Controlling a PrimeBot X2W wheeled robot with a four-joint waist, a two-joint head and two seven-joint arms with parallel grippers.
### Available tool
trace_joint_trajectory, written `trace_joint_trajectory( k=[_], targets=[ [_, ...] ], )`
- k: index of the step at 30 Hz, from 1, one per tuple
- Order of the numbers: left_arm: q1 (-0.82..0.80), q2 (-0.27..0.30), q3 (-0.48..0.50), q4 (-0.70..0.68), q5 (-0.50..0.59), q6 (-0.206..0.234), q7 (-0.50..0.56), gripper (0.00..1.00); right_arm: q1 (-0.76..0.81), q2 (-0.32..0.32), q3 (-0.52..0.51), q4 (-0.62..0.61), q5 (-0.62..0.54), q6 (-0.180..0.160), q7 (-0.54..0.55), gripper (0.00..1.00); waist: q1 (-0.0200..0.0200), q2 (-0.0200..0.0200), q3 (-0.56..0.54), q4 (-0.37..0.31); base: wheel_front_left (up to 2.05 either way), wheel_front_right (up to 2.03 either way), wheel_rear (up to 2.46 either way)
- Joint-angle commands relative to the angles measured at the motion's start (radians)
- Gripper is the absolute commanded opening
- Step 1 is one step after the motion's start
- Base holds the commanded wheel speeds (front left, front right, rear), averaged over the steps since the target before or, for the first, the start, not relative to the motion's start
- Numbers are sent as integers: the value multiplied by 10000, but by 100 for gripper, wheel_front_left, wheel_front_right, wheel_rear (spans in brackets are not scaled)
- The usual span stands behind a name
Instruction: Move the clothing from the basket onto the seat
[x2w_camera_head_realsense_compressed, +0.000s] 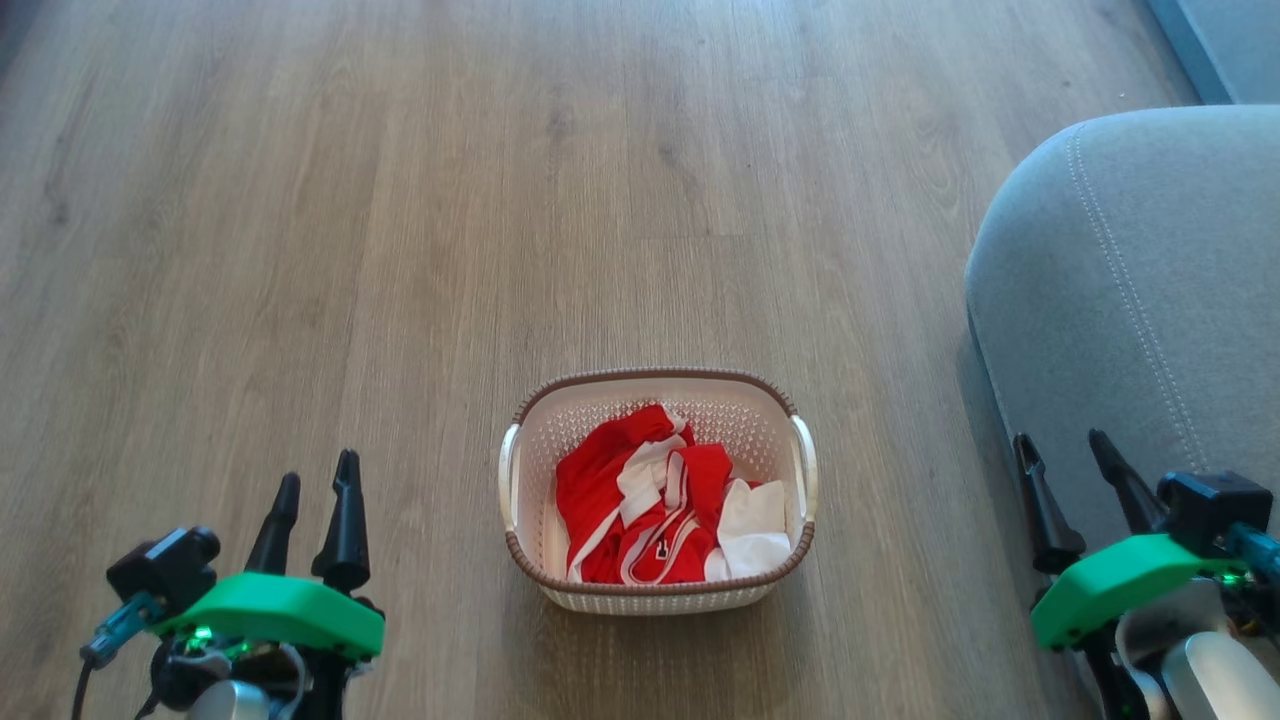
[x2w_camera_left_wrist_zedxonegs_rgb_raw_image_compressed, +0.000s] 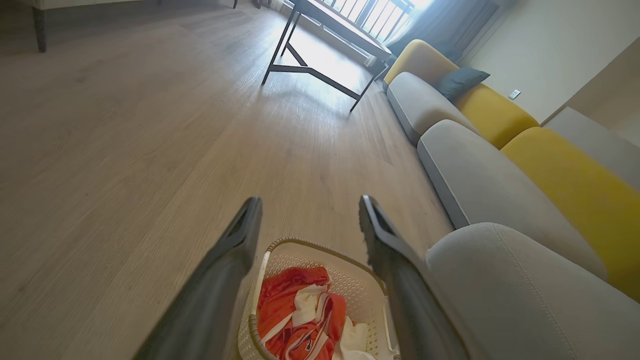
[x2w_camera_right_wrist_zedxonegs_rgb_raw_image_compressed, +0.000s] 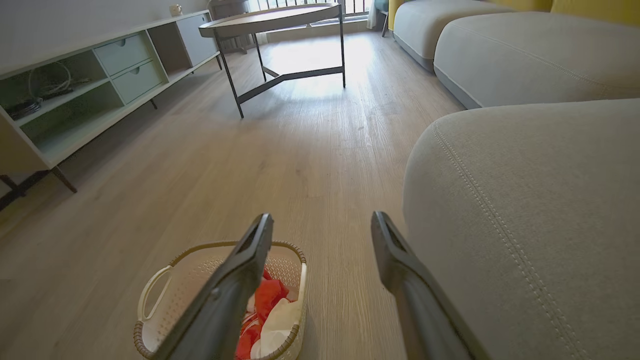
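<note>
A small rectangular cream plastic basket (x2w_camera_head_realsense_compressed: 660, 600) with perforated walls, a brown woven-look rim and two white side handles stands upright on the wooden floor (x2w_camera_head_realsense_compressed: 400, 200). Crumpled bright red fabric garments (x2w_camera_head_realsense_compressed: 600, 490) with white stripes fill it, with a plain white cloth piece (x2w_camera_head_realsense_compressed: 755, 525) in its near right corner. The large grey-blue upholstered seat cushion (x2w_camera_head_realsense_compressed: 1130, 300), rounded and seam-stitched, lies to the right, apart from the basket.

Basket (x2w_camera_head_realsense_compressed: 650, 590) x1, clothing heap (x2w_camera_head_realsense_compressed: 600, 480) x1, seat cushions (x2w_camera_left_wrist_zedxonegs_rgb_raw_image_compressed: 525, 300) x3, coffee tbl (x2w_camera_right_wrist_zedxonegs_rgb_raw_image_compressed: 270, 20) x1
</note>
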Motion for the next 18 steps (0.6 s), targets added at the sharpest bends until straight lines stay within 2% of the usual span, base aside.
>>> trace_joint_trajectory(
  k=[1, 18],
  targets=[
    [-502, 205, 184, -362, 296, -51, -156, 100, -418, -342, 143, -370, -307, 56, -160, 100, 0, 0, 6, 0, 0, 0, 0],
    [-534, 333, 94, -329, 2010, -61, -629, 100, -428, -655, 459, -547, -1892, 65, -630, 100, 0, 0, 11, -65, 0, 0, 0]
  ],
)
